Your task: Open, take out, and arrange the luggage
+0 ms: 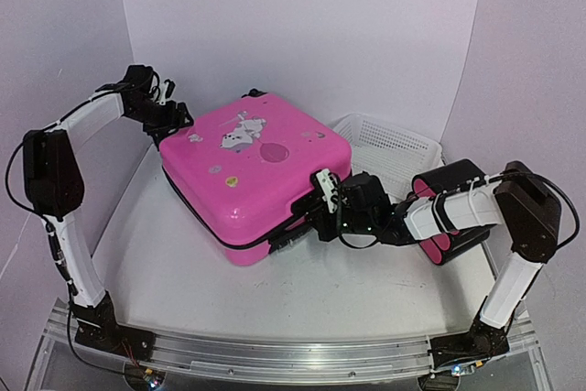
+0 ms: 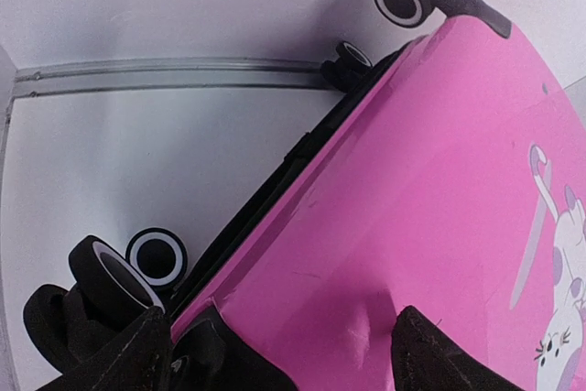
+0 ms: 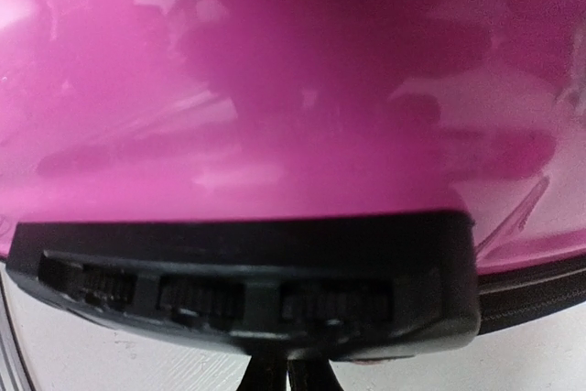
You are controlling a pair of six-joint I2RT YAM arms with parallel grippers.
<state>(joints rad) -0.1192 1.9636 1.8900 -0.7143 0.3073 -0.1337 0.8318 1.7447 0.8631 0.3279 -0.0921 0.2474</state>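
Spread wide, the left gripper (image 1: 176, 124) sits at the far left corner of the suitcase (image 1: 252, 167). Its two fingers (image 2: 137, 354) straddle that corner, one down beside the wheels and the other over the pink lid. From its own camera I cannot tell whether either finger actually presses on the shell. Two black wheels (image 2: 156, 258) with white rings stand right by the lower finger, and more of them show at the next corner along the same side.

The right gripper (image 1: 309, 215) is closed, its tips together, tucked low against the near right edge of the suitcase. Its wrist camera looks straight at a black lock panel (image 3: 247, 286) with three dials set into the pink shell, and the closed tips poke up just beneath that panel. Nothing is pinched between them.

The suitcase lies flat in the middle of the table (image 1: 174, 263), turned corner-on to the arms. Its two halves look closed together, and the cartoon animal (image 1: 240, 135) faces up. A black zip band (image 2: 265, 199) runs along its side between the halves. A white mesh basket (image 1: 407, 139) stands behind it to the right, just beside the suitcase's right corner. A stack of black cases with pink ends (image 1: 453, 174) lies under the right arm's forearm, partly hidden by it.
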